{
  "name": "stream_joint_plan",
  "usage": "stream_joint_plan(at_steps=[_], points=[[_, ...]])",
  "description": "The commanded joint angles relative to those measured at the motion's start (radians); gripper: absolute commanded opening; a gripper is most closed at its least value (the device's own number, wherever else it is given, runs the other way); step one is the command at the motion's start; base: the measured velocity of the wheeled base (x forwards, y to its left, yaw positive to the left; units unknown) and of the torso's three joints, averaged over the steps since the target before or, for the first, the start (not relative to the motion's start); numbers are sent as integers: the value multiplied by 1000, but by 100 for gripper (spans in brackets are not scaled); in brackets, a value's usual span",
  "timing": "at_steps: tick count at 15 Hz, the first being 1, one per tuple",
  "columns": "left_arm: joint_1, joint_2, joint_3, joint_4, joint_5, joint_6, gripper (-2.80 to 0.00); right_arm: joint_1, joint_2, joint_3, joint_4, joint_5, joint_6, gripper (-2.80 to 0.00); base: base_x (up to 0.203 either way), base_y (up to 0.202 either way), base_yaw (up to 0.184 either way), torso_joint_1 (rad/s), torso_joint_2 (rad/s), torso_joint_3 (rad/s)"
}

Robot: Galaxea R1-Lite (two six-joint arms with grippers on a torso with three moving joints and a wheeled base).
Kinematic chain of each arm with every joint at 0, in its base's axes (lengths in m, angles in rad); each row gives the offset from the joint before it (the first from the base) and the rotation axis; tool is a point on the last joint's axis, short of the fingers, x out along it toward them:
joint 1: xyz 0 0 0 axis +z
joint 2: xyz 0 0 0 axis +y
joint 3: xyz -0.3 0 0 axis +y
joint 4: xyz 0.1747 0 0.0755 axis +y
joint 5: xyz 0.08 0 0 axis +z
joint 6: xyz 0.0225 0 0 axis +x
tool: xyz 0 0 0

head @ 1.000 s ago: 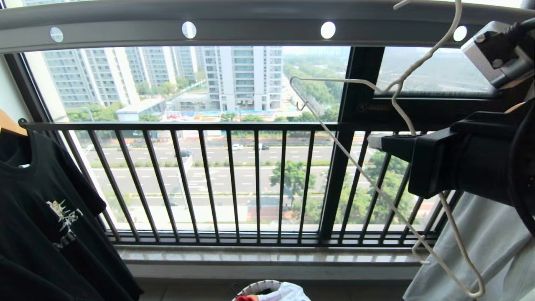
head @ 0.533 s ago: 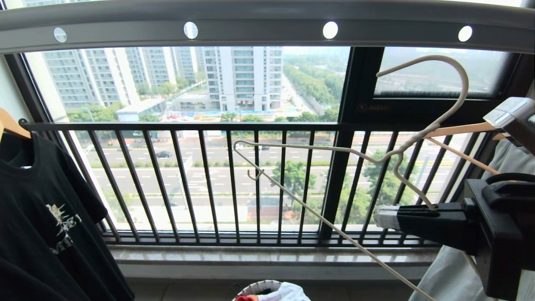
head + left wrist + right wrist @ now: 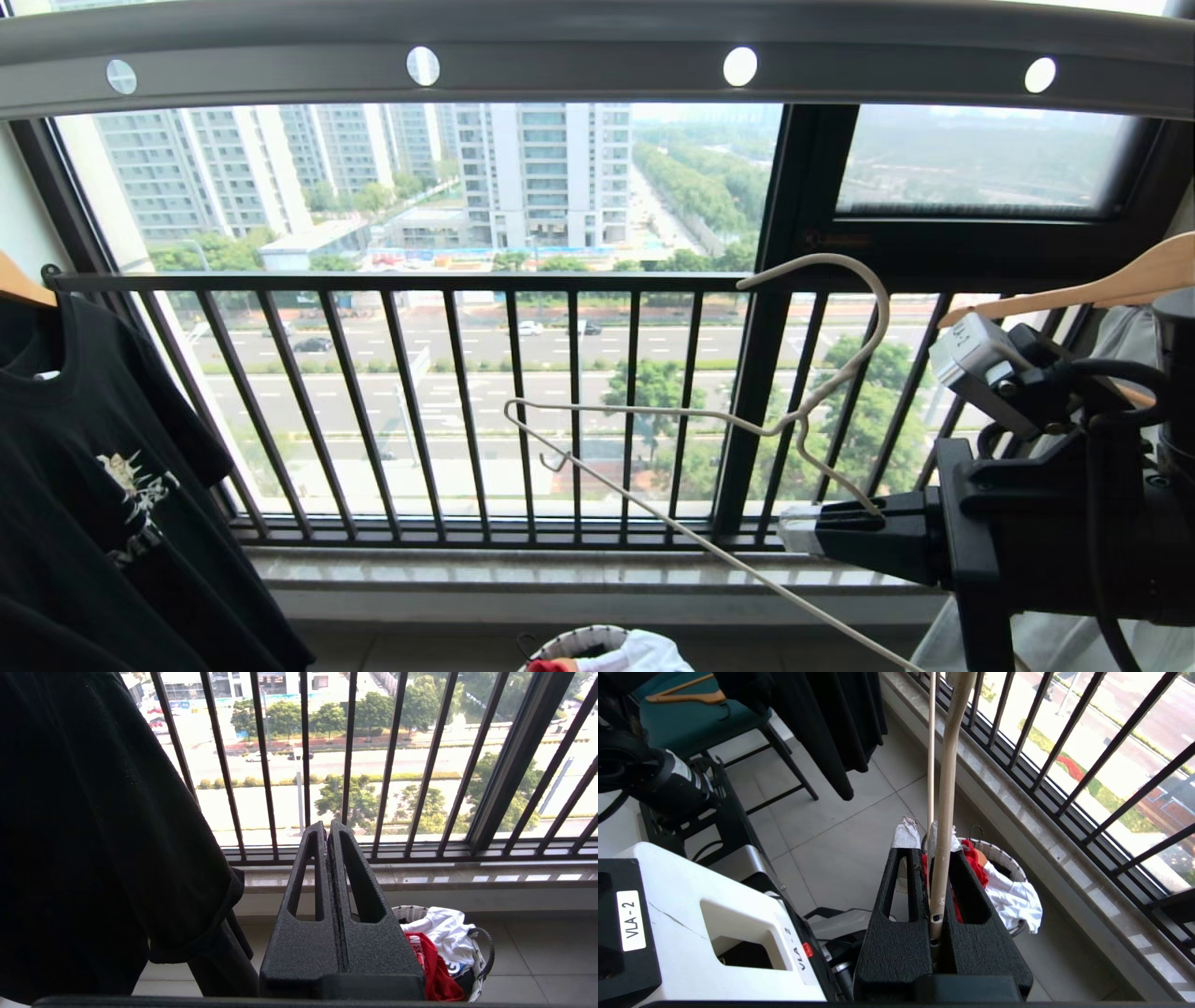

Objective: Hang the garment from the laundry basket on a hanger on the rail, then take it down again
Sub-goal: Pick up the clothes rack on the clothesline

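Below rail [image 3: 579, 56], in all three views: red garment [image 3: 973, 861].

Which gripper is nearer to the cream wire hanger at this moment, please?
Right. The right gripper is shut on the hanger, holding it below the rail. The left gripper is shut and empty, beside the black T-shirt.

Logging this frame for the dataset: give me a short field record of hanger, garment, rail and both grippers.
hanger: cream wire hanger, off the rail, bare
rail: grey bar overhead, nothing hooked in view
garment: red T-shirt in the laundry basket on the floor
right gripper: shut on the hanger, below the rail
left gripper: shut, empty, beside the black T-shirt
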Motion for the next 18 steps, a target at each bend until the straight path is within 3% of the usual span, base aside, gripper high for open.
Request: stream_joint_plan(at_steps=[1,18], points=[[0,1,0,1,0,0,-280,-18,41,-6,-11,4,-5,-280,0,0,0,0,0,0],[-1,1,0,1,0,0,-280,-34,39,-6,-12,-3,-3,-280,0,0,0,0,0,0]])
